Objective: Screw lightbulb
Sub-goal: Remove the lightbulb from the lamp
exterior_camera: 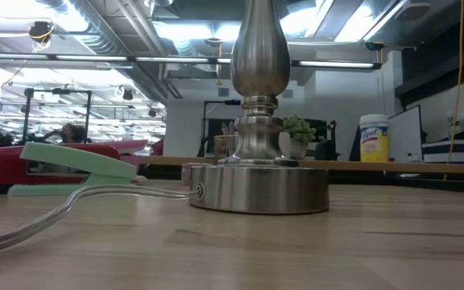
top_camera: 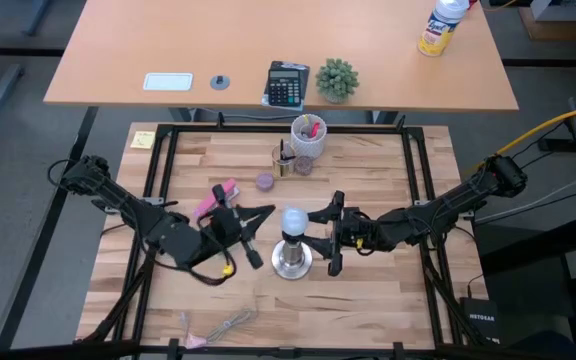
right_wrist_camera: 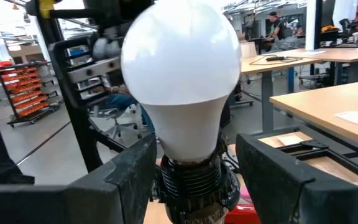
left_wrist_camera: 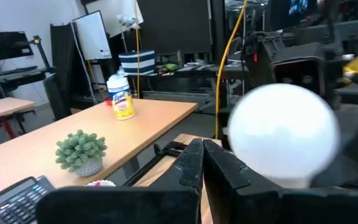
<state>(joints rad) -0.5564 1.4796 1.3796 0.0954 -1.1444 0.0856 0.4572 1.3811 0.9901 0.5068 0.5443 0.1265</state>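
The frosted white lightbulb (top_camera: 293,222) stands upright in the top of the silvery socket stand (top_camera: 293,260), whose round base (exterior_camera: 258,187) rests on the wooden table. My left gripper (top_camera: 268,212) is shut and points level at the globe from the table's left, a small gap short of it. In the left wrist view the lightbulb (left_wrist_camera: 284,134) shows beside those shut fingers (left_wrist_camera: 197,165). My right gripper (top_camera: 326,238) is open on the table's right side. In the right wrist view its two fingers (right_wrist_camera: 129,177) flank the lightbulb's neck (right_wrist_camera: 188,134) with a gap on one side.
A green clip (exterior_camera: 71,165) with a clear cord lies left of the stand. A white cup with pens (top_camera: 308,135), a small purple piece (top_camera: 265,181) and a pink object (top_camera: 213,200) sit farther back. A coiled clear cord lies near the front edge.
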